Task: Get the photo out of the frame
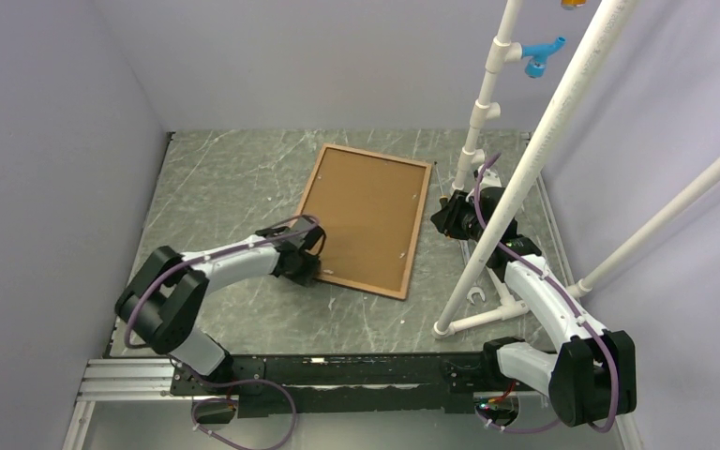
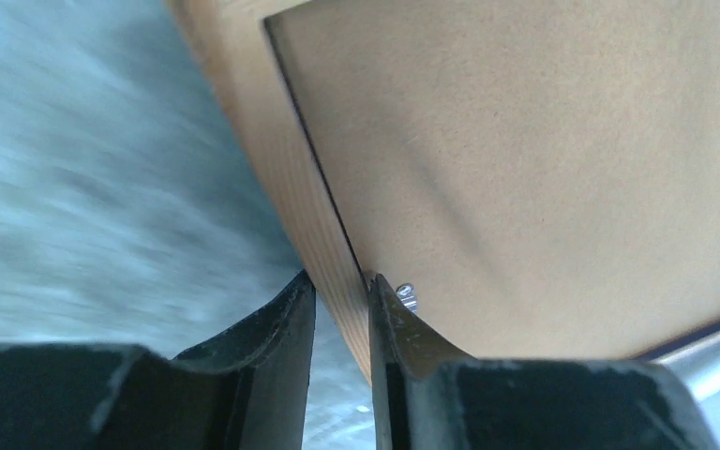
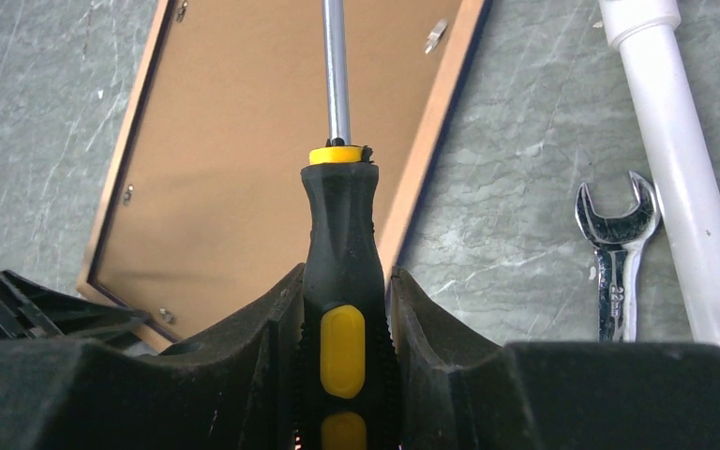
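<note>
top external view: frame lying back up, one hand at the near short side, the other off the right long side.
the tabletop (image 1: 234, 178) carries the frame (image 1: 418, 231) at picture centre, its long axis running top to bottom and leaning right at the top. the photo (image 1: 366, 216) shows only its brown back inside the rim. the left hand (image 1: 306, 258) is pinched narrowly on the bottom rail by the left corner. the right hand (image 1: 450, 217), just right of the frame, is clamped on a screwdriver (image 3: 341, 272) aimed at the backing.

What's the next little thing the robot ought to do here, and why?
Probably lower the screwdriver in the right gripper to a small metal tab on the frame and swing it aside. The frame lies back up, the left gripper pinches its rim, and such tabs seem to hold the photo, brown back showing, in.
</note>
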You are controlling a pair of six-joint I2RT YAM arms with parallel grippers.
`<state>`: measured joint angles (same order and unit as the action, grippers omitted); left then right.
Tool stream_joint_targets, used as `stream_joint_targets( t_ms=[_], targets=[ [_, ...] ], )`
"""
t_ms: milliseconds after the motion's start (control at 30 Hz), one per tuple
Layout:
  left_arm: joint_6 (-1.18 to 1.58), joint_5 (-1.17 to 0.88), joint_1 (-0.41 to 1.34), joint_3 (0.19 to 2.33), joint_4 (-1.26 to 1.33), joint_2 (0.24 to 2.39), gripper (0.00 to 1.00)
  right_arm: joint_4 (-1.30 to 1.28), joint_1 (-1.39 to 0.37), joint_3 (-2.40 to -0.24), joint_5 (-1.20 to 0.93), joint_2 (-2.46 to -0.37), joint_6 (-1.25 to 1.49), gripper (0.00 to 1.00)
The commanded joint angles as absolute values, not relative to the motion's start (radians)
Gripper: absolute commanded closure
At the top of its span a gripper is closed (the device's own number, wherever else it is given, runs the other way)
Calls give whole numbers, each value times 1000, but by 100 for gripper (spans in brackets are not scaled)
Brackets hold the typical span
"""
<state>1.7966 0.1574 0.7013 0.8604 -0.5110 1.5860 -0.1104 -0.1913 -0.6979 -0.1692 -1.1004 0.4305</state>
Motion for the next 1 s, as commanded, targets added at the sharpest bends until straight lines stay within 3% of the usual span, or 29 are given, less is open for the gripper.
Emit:
stream_joint_targets(
  t_ms=[0,100,300,467,767,967],
  targets=[
    [1679,328,594,766,-867,1504,90,-41,-190,-711,-199,-1107,430,100],
    [1455,355,529,737,-809,1449,100,-38,-191,-711,-202,-1110,430,100],
    [957,362,454,790,-745,1388,100,-39,-193,-716,-216,-1137,425,100],
    [625,297,356,926,-795,1480,100,-49,-218,-748,-270,-1208,409,100],
    [248,328,326,1031,-731,1675,100,-184,-241,-819,-262,-1286,388,100],
    [153,383,308,1165,-737,1791,100,-450,-248,-877,-233,-1364,390,100]
  ],
)
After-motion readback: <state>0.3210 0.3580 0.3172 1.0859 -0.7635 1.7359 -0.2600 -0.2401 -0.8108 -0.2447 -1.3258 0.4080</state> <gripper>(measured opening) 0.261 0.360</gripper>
